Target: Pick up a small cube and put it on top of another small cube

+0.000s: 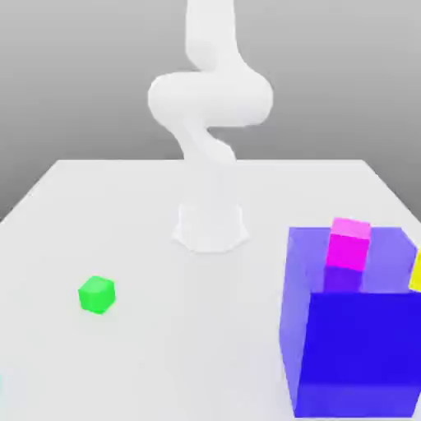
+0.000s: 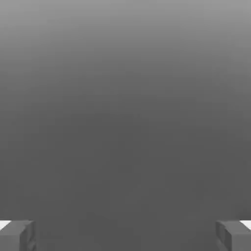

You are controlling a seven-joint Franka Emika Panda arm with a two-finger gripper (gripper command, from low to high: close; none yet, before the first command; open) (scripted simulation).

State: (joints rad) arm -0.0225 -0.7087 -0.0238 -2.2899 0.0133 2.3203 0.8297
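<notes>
A small green cube [image 1: 96,294] sits alone on the white table [image 1: 164,345], toward the exterior view's left. A magenta cube [image 1: 348,243] stands on top of a blue box [image 1: 353,353] at the exterior view's right. A yellow piece [image 1: 416,271] pokes out at that box's right edge. The white arm [image 1: 210,107] rises from its base at the table's back and runs up out of the picture. In the hand view my gripper [image 2: 125,236] is open, its grey fingertips [image 2: 17,235] far apart with nothing between them, facing plain grey background.
The blue box is tall and takes up the front right corner of the table. The arm's round base [image 1: 210,227] stands at the middle back. White tabletop stretches between the green cube and the box.
</notes>
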